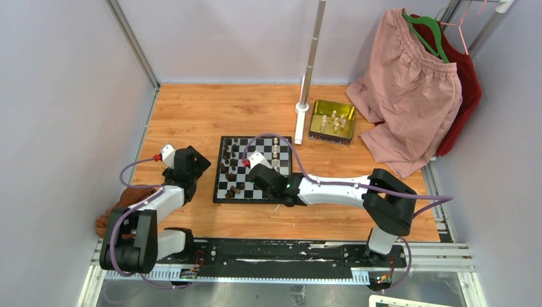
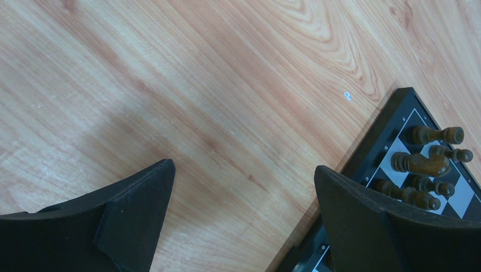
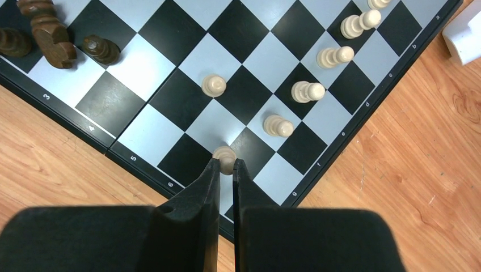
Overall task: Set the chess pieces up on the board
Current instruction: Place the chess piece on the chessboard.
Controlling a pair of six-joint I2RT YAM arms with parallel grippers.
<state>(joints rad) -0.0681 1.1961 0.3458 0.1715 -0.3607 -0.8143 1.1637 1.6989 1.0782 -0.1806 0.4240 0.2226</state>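
A wooden bench [image 1: 192,115] sits between pale grey walls, with a metal pole [image 1: 311,57] at the back and pink shorts [image 1: 409,89] hanging far right. A gold tin [image 1: 332,102] by the pole's foot holds several cream pieces [image 1: 333,121]. The board [image 3: 142,68] lies mid-bench, with dark pieces [image 1: 231,163] along its left side and cream pawns [image 3: 308,91] on its right. The right fingers [image 3: 207,192] are clamped on a cream pawn [image 3: 226,158] near the board's edge. The left fingers [image 2: 351,215] are spread apart above bare bench just beside the board

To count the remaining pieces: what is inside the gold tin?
Several cream chess pieces are inside the gold tin. They are too small to count, and anything beneath them is covered.
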